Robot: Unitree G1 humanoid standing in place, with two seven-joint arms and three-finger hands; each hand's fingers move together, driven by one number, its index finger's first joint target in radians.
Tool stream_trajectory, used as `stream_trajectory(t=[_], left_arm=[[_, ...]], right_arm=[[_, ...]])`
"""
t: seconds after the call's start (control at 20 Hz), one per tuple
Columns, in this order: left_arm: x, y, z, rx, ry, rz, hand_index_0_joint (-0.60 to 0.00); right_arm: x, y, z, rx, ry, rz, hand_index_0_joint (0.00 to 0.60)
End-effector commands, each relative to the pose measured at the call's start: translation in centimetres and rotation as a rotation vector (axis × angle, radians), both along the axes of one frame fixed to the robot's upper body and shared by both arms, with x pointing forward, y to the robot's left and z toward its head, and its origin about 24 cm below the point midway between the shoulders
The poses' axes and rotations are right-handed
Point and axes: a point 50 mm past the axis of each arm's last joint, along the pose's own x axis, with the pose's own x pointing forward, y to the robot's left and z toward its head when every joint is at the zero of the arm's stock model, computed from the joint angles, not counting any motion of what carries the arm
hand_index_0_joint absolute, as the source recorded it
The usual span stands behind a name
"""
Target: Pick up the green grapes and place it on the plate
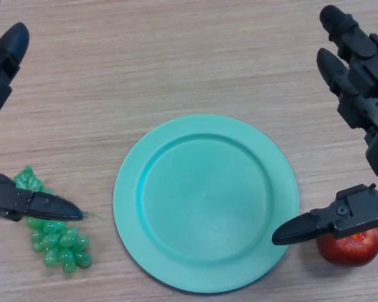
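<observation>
A bunch of green grapes (58,242) lies on the table at the lower left, left of the teal plate (206,201). My left hand (25,202) comes in from the left edge, its thumb lying across the top of the bunch and its fingers (5,60) straight well above, so it is open. The plate sits in the middle with nothing on it. My right hand (356,94) stays open at the right edge, its thumb (331,221) pointing at the plate's lower right rim.
A red apple (349,246) rests on the table at the lower right, partly under my right thumb and just off the plate's rim. The wooden tabletop (176,56) stretches behind the plate.
</observation>
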Motion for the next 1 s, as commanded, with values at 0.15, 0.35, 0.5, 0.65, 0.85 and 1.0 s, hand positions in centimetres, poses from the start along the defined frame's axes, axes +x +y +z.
stream_trajectory(t=[0.15,0.35,0.5,0.65,0.85,1.0], left_arm=[[-1.4,0.2,2.5,0.063,-0.221,0.016,0.0],[-1.6,0.3,2.3,0.069,-0.211,0.017,0.0],[-1.6,0.5,2.2,0.071,-0.216,0.024,0.0],[-1.8,1.6,1.4,0.082,-0.209,0.04,0.0],[-2.0,3.8,-1.3,0.188,-0.153,0.156,0.0],[-1.9,5.6,-2.9,0.269,-0.077,0.283,0.0]], right_arm=[[-1.3,-0.5,2.9,0.013,-0.224,0.012,0.0],[-1.3,-0.4,2.9,0.006,-0.228,0.011,0.0],[-1.2,-0.2,2.9,-0.001,-0.229,0.014,0.0],[-1.2,0.1,2.9,-0.005,-0.229,0.019,0.0],[-1.1,0.5,2.8,0.004,-0.223,0.028,0.0],[-1.0,0.7,2.7,0.002,-0.209,0.035,0.0]])
